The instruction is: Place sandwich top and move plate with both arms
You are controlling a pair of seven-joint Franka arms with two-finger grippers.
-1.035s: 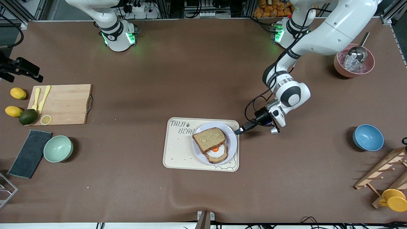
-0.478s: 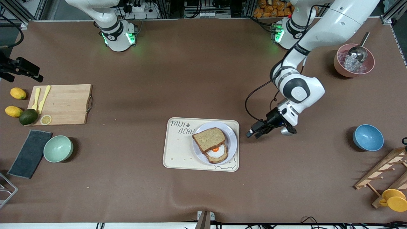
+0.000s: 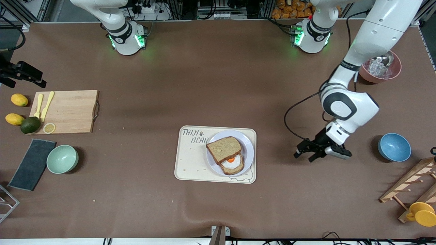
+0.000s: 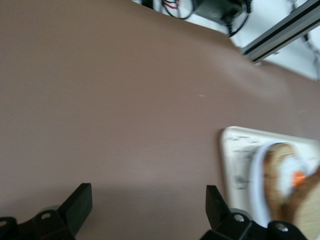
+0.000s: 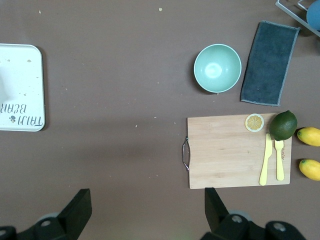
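The sandwich top point(image 3: 223, 148), a plain brown slice, lies askew on the bread slice bearing a fried egg point(image 3: 232, 163). Both rest on the pale round plate point(image 3: 249, 144), which sits on the cream bear-print tray point(image 3: 190, 163). My left gripper point(image 3: 304, 155) hangs open and empty over bare table between the tray and the blue bowl. Its wrist view shows the open left gripper point(image 4: 148, 205), with tray point(image 4: 234, 150), plate point(image 4: 254, 172) and bread point(image 4: 279, 162) at one edge. The right gripper point(image 5: 147, 207) waits open, high over the table; the front view shows that arm's base point(image 3: 124, 35) and gripper.
A blue bowl point(image 3: 394, 147), a wooden rack point(image 3: 408, 185) and a yellow cup point(image 3: 422, 213) stand toward the left arm's end. A pink bowl of ice point(image 3: 379, 69) stands near that arm's base. Cutting board point(image 3: 68, 111), mint bowl point(image 3: 62, 159) and grey cloth point(image 3: 32, 164) occupy the right arm's end.
My left gripper has drawn away from the plate's rim and swung toward the blue bowl, still open. Sandwich, plate and tray have not moved.
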